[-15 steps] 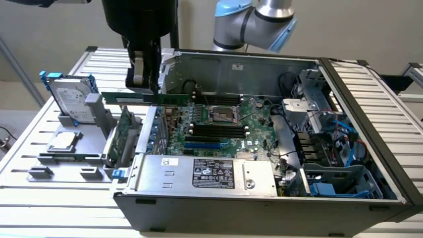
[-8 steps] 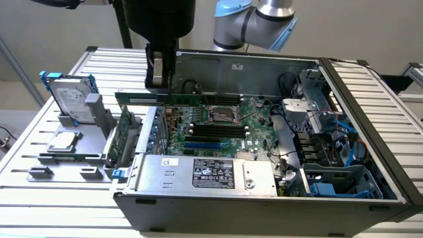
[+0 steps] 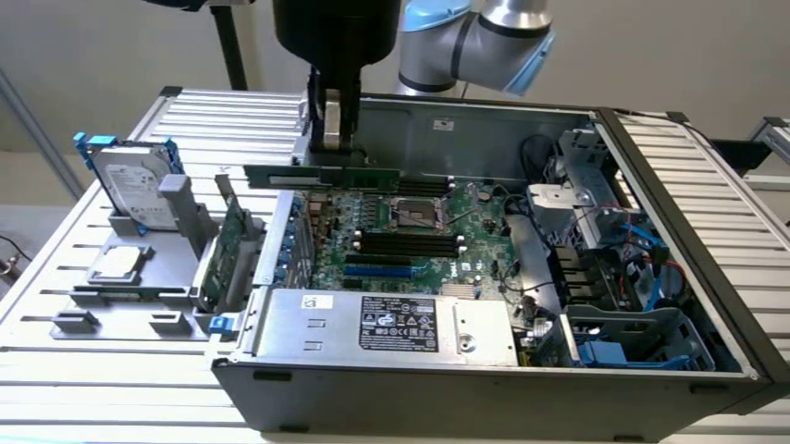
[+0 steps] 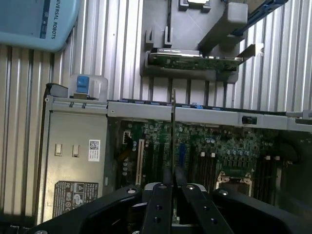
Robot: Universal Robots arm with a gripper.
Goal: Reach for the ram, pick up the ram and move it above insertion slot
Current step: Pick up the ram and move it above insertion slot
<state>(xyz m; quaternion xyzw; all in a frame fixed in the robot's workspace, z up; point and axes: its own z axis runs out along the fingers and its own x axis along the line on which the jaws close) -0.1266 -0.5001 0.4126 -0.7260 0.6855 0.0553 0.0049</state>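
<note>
- The gripper is closed on the ram, pinching it by its upper long edge so the stick hangs level and edge-down, the way it must go into a socket.
- In the wrist view the two fingers meet on the ram, which appears there as a thin line seen end-on. Judged from this, the grip is near the stick's middle, which would stop it tipping.
- The ram is in the air above the board, over its left edge as seen in the exterior view, touching nothing.
- The slot is one of several alike black sockets on the board, nearer the camera than the processor socket in the exterior view. Which of them is meant I cannot tell.
- The ram's length runs parallel to those sockets, so the turning looks done. It hangs to the left of the processor socket in that view, not yet over the slots.
- Beside the case, at the exterior view's left, a grey stand holds the hard drive and a green card upright, each free to be gripped from above.
</note>
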